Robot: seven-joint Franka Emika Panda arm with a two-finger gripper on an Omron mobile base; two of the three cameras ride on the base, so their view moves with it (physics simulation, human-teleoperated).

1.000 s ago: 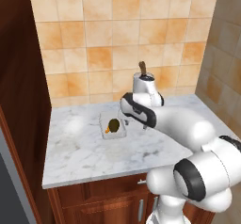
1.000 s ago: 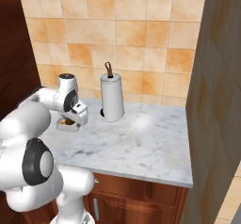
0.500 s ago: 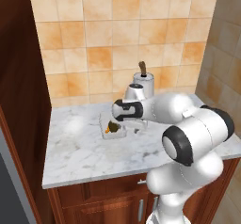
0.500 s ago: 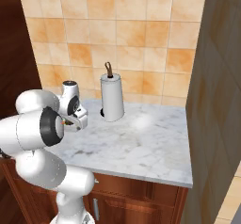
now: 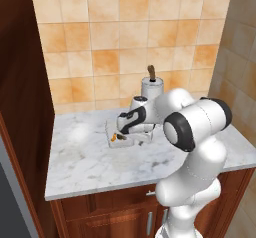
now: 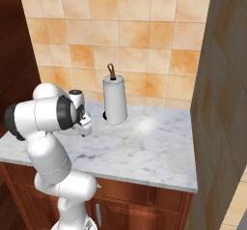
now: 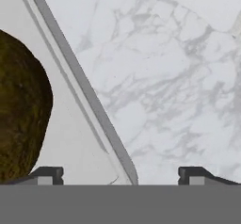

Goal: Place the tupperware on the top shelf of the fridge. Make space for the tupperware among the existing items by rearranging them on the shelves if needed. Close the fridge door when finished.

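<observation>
my two-finger gripper (image 7: 120,173), spread wide, straddles the shallow translucent tupperware's (image 5: 116,136) rim near the marble counter's (image 5: 85,164) back edge, apparently for a grasp.

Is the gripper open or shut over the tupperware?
Open: in the hand view the gripper straddles the tupperware wall.

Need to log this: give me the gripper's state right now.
Gripper: open, fingers either side of the tupperware wall, not yet closed on it.
</observation>
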